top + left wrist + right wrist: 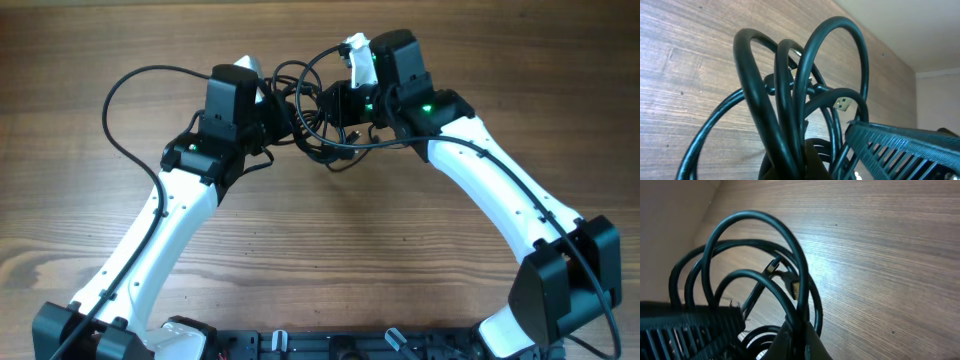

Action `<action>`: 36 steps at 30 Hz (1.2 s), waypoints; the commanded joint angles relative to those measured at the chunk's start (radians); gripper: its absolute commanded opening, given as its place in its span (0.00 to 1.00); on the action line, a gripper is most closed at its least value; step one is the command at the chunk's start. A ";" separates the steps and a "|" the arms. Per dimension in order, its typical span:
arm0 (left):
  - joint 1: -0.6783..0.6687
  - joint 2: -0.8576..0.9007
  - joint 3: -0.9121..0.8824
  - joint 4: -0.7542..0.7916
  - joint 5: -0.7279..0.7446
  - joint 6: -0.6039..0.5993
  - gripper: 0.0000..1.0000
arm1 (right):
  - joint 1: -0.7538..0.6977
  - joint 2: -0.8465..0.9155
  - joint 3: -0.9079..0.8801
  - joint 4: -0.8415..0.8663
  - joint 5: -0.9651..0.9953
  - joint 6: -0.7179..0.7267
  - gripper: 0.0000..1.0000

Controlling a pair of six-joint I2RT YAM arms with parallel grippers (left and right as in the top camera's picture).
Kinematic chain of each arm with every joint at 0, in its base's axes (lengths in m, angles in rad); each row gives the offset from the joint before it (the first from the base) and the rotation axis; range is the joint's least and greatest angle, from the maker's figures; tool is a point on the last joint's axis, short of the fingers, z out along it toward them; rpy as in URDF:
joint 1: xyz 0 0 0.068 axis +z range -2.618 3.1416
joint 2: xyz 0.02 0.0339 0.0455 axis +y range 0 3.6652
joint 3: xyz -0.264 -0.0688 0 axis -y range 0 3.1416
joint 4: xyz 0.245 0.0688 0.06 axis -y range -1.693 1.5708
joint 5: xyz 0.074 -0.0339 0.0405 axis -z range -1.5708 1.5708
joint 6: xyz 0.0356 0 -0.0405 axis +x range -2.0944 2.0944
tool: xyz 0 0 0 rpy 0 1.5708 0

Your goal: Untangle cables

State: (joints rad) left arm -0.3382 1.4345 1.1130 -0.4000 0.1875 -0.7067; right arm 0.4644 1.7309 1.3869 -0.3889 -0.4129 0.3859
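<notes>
Cables [315, 110] bundled between both arms, loops upright, long axis left-right; finger state of both: closed

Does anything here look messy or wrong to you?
Yes: the cables form a knotted bundle of overlapping loops, held up between the left gripper and right gripper. A loose metal plug pokes out among the loops. Nothing looks broken or spilled on the wooden table.
</notes>
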 commanded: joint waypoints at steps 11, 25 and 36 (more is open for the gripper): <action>0.004 0.008 0.010 -0.092 -0.132 -0.008 0.04 | -0.122 -0.277 0.029 0.023 0.032 0.121 0.04; 0.005 0.008 0.009 -0.148 -0.137 0.000 0.04 | -0.378 -0.350 0.029 0.153 -0.341 0.344 0.04; 0.003 0.008 0.009 -0.156 -0.069 0.065 0.04 | -0.439 -0.334 0.029 0.368 -0.443 0.457 0.05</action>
State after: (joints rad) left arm -0.3450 1.4384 1.1282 -0.5659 0.1200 -0.6868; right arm 0.0257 1.4017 1.3903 -0.0135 -0.8379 0.8410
